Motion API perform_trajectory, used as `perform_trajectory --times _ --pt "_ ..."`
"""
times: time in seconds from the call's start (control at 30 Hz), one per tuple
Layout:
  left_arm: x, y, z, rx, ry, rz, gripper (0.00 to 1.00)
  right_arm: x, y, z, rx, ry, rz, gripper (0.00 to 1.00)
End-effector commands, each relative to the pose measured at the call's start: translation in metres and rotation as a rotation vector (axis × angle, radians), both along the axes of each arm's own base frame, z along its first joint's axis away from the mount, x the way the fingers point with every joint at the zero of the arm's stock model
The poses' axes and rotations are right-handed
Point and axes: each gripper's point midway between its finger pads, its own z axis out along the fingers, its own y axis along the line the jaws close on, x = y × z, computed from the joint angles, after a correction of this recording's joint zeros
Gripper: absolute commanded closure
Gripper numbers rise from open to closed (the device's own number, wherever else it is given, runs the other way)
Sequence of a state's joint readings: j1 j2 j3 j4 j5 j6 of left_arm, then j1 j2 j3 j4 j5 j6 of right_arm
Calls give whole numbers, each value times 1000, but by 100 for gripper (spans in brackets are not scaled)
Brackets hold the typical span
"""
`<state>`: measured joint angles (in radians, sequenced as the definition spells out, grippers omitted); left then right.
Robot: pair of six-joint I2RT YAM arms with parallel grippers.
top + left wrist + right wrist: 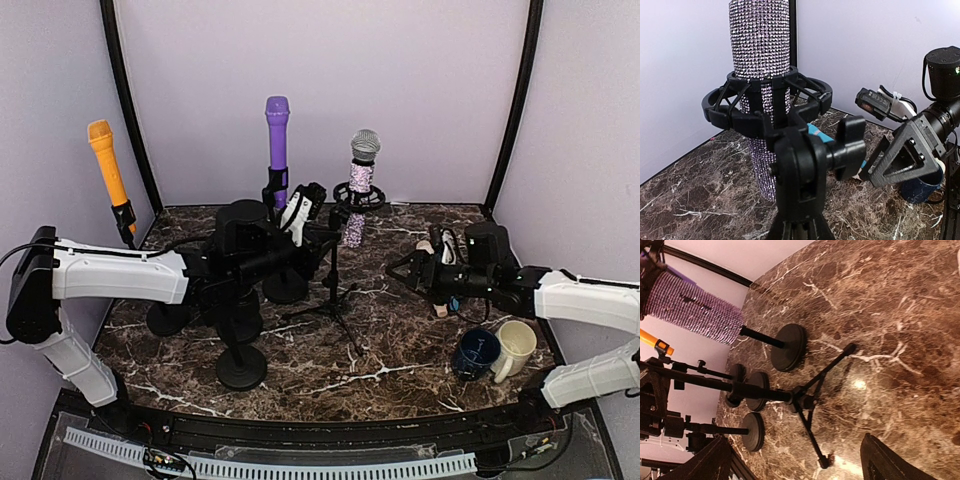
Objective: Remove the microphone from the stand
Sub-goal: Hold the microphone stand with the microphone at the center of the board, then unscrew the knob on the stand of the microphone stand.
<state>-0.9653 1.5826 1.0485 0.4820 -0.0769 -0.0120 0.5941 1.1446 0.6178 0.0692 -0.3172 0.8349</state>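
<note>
Top external view puts the rhinestone microphone (pixel 360 180) at the head of the tripod stand (pixel 333 290). It is seated in the stand's ring-shaped shock mount (pixel 378 197), with its mesh head above the ring and its glittering body hanging through below. Its long axis runs close to upright, leaning only a little, so by my reading the way out is up along that axis, not sideways. The left gripper (pixel 300 213) sits just left of the stand's top and is the nearer of the two to the mount. Its jaws are clenched tight, and they pinch part of the stand. The left wrist view looks across the stand's clamp knob (pixel 847 145) straight at the mount. The right gripper (pixel 412 270) hangs to the right of the stand, apart from it and lower than the mount. Its jaws are spread wide and empty, facing the stand. From those jaws the microphone lies ahead and higher, so the right arm would likely need to rise and close in on the body.
</note>
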Motion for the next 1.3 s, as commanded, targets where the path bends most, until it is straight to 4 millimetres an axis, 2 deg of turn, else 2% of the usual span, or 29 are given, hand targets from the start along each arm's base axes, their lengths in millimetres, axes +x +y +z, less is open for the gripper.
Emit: perform_trajectory --times 0.0,0.2,0.5,0.6,0.83,1.27 --pt "0 -3 41 -119 -58 2 100 -14 44 24 170 6 54 14" --pt "-6 -4 32 -105 -42 -17 100 -20 83 27 217 27 63 24" --pt "-11 -5 27 -86 -33 -36 100 -20 117 23 263 61 52 40" --pt "-12 -5 26 -83 -28 -38 100 -19 126 22 269 66 43 42" --pt "-12 -5 24 -82 -21 -33 100 -10 135 11 285 90 -19 50" --pt "-13 -8 22 -81 -19 -40 100 4 149 6 298 99 -54 55"
